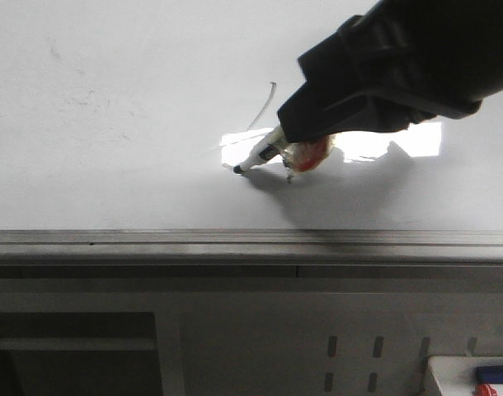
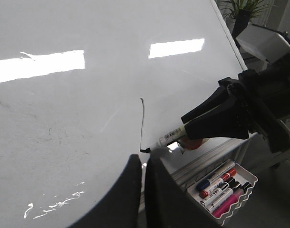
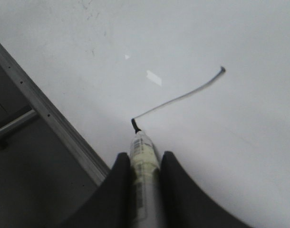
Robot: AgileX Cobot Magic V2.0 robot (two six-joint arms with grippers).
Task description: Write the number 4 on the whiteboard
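Gripping a marker [image 3: 144,175] between both fingers [image 3: 176,190], the right gripper [image 3: 145,164] has its jaws closed on the barrel, which fills the gap between them; the pale barrel carries a label and ends in a dark tip [image 3: 134,124]. Tip touches the whiteboard [image 3: 207,28] at the lower end of a single thin dark stroke [image 3: 178,97], the only part of the number 4 drawn so far; stroke slightly curved, with a small hook at its far end, running away from the tip across the white surface. Front view: right gripper [image 1: 294,136] comes in from upper right, marker [image 1: 260,154] slanting down-left, tip on the board over a bright glare patch [image 1: 416,139]; a reddish piece [image 1: 311,153] sits under the gripper, identity unclear. Left gripper [image 2: 144,190]: two dark fingers close together with only a thin slit between, nothing seen in it; whether they are fully clenched I cannot tell; it hangs just below the stroke's end. Container: pale tray [image 2: 230,209] beside the board's grey edge rail [image 1: 251,239], holding several markers [image 2: 218,183] lying side by side, caps blue, red, black and pink. Potted plant [image 2: 242,12] beyond the board's far corner.
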